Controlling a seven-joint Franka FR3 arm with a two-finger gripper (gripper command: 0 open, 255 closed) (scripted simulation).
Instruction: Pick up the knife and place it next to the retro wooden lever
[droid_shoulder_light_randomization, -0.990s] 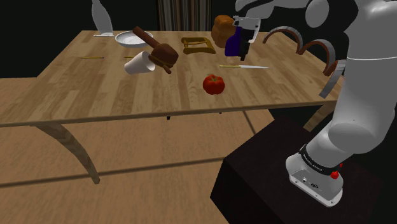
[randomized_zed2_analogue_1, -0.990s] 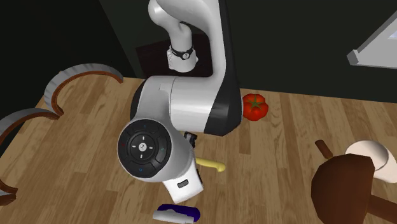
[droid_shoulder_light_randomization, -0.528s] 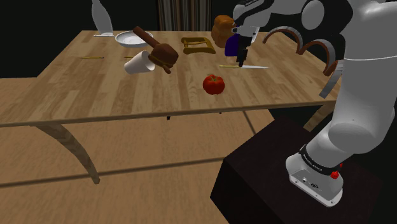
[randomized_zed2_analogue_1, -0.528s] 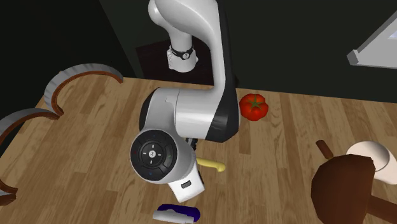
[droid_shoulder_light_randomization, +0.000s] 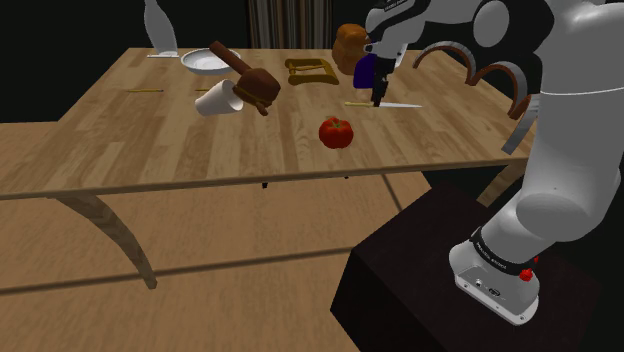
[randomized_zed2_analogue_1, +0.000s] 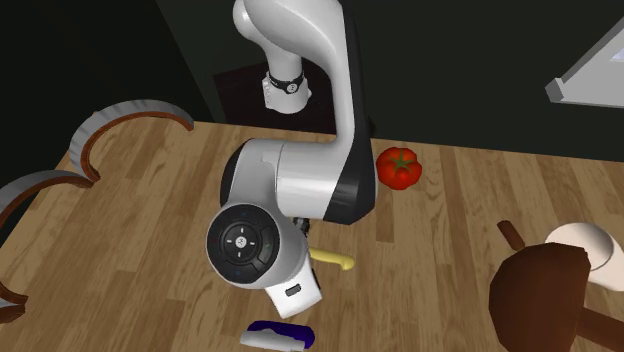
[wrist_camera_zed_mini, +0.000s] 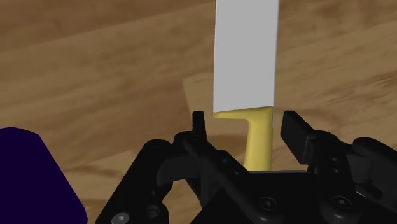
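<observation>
- Knife (wrist_camera_zed_mini: 247, 57): you've got its yellow handle sitting between the two fingers (wrist_camera_zed_mini: 198, 124), closer to one than the other. The grey blade runs straight out ahead of the gripper (wrist_camera_zed_mini: 247, 127). It lies flat on the table (droid_shoulder_light_randomization: 150, 140).
- Jaws: apart, with a gap on each side of the handle. You can see no contact, so it's not gripped.
- Shoulder view: the gripper tip is down at the knife's handle end, toward the table's far right part. The blade points to that view's right.
- Arm (randomized_zed2_analogue_1: 290, 185): it rises from the stand (droid_shoulder_light_randomization: 430, 280) and bends over the table, hand pointing down. In the second exterior view it covers most of the knife, and only a bit of yellow handle pokes out.
- Around: a purple block (droid_shoulder_light_randomization: 366, 70) is just beside the gripper, with a brown jar (droid_shoulder_light_randomization: 350, 45) behind it. A tomato (droid_shoulder_light_randomization: 337, 131) sits nearer the front edge, apart from the knife.
- Wooden lever (droid_shoulder_light_randomization: 245, 75): well off to the shoulder view's left, with a white cup (droid_shoulder_light_randomization: 218, 99) against it and a bowl (droid_shoulder_light_randomization: 208, 62) behind.
</observation>
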